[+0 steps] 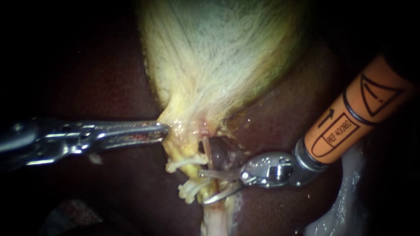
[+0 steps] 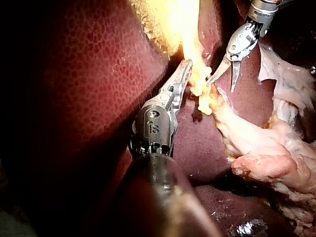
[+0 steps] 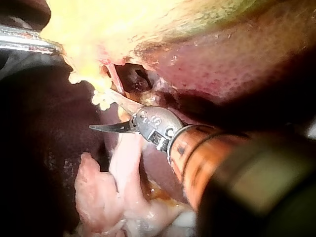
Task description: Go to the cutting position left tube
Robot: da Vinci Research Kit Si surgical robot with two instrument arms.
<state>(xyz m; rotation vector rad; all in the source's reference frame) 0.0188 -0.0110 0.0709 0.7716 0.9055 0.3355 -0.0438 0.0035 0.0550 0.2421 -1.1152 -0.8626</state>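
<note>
Watching the endoscope view: left instrument (image 1: 164, 129) is clamping its jaws on the yellow neck of the gallbladder (image 1: 218, 52). Right instrument (image 1: 203, 187) is holding its blades open across the left tube (image 1: 194, 177), astride the lower clip (image 1: 190, 191) and below the upper clip (image 1: 186, 162).

Left wrist view: one open blade is resting against the clipped tube, just beside the gripping jaws.

Right wrist view: blades are gaping beside the clips, with the liver (image 3: 222, 64) lying beyond them.

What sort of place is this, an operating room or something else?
Likely a surgical setup seen from very close: a dark red liver and pale yellow gallbladder fill the view, with the left instrument and right instrument, both slim metal, working at them.
</note>
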